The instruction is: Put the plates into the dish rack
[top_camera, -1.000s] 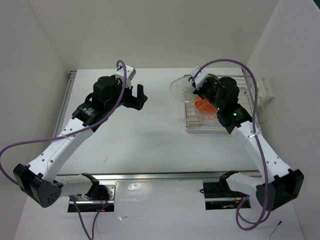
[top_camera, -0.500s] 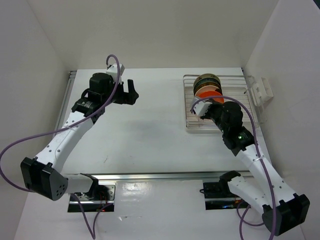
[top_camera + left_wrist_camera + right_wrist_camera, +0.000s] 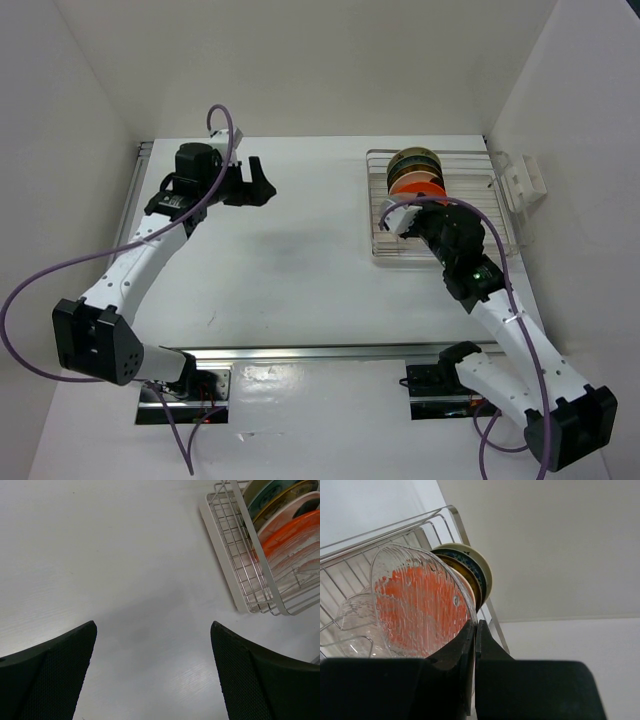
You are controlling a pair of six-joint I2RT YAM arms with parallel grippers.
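Top view, left gripper (image 3: 258, 187): spread wide, empty, above the table (image 3: 290, 270), well apart from the dish rack (image 3: 378, 240).
Top view, right gripper (image 3: 398, 220): over the dish rack's near half; plates (image 3: 413, 172) stand at its far end.
Left wrist: dish rack and orange plate (image 3: 295, 527) at upper right.
Right wrist: pinched on the rim of a clear glass plate (image 3: 415, 605), in front of the orange plate.

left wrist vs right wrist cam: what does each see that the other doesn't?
Left wrist only: the left tool, wide open with nothing in it. Right wrist only: a clear glass plate close up, with the right tool closed at its rim. Both: the dish rack and the orange plate standing in it with others.
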